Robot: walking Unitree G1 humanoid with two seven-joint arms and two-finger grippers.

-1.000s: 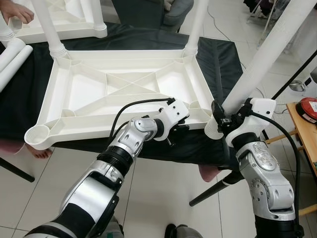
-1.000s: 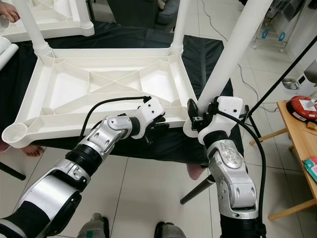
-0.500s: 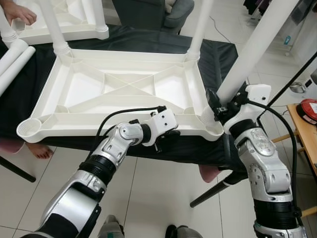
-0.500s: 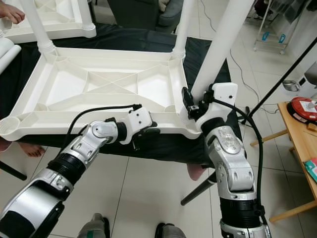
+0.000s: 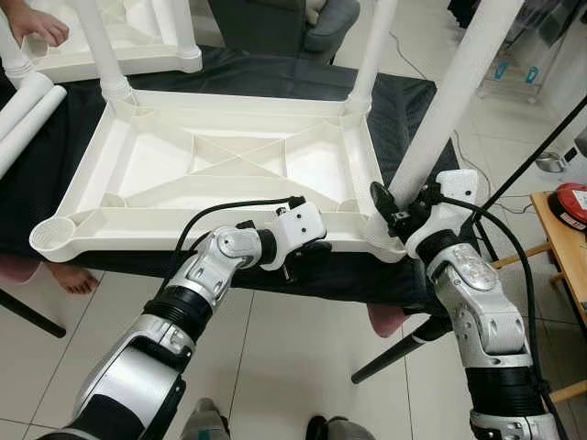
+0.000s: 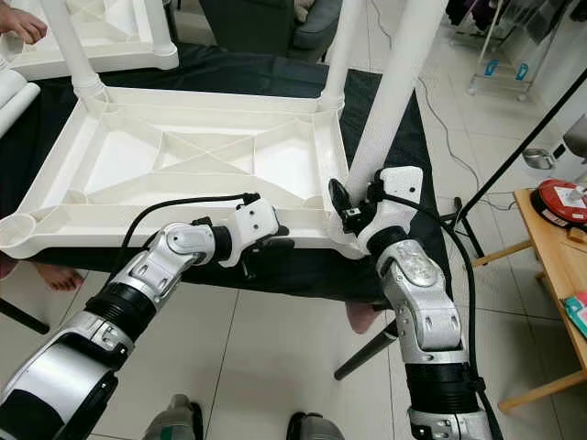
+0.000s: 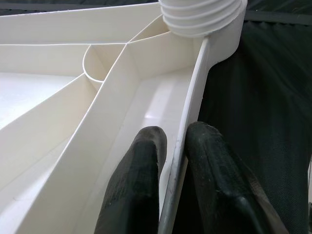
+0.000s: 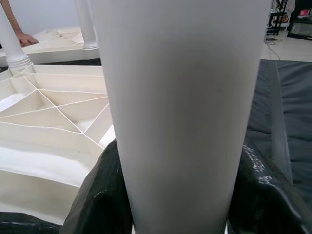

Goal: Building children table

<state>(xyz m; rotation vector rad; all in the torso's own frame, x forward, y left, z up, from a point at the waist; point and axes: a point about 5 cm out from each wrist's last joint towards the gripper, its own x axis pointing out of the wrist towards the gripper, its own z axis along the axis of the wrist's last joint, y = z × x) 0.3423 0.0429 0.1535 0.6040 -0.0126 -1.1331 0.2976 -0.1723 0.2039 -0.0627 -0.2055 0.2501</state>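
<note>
- The white plastic table top [image 5: 229,165] lies upside down on a black cloth [image 5: 404,101], its ribbed underside facing up, with diagonal ribs that cross in the middle.
- Two legs already stand in the far corner sockets: the far left leg [image 5: 101,46] and the far right leg [image 5: 374,46]. The near left socket [image 5: 52,234] is an open round cup.
- The right gripper [image 5: 396,209] is closed around the long white leg [image 5: 449,101], low on the tube, just above the near right corner of the table top. The leg leans away to the robot's right.
- The right wrist view shows this tube [image 8: 180,112] as smooth and matte, with a black finger pressed on each side of it.
- The left gripper [image 5: 307,255] is at the near edge of the table top. In the head views its fingers are hard to see.
- The left wrist view shows them clearly: the two black fingers [image 7: 141,185] pinch the thin near wall [image 7: 187,131], one inside and one outside, and a threaded leg end [image 7: 202,17] sits in the corner socket beyond.
- Whether the thread is fully seated is probably not possible to judge from here.
- At the far left a person's hand [image 5: 37,23] rests on a second white table top [image 5: 138,50], and loose white tubes [image 5: 23,105] lie beside it.
</note>
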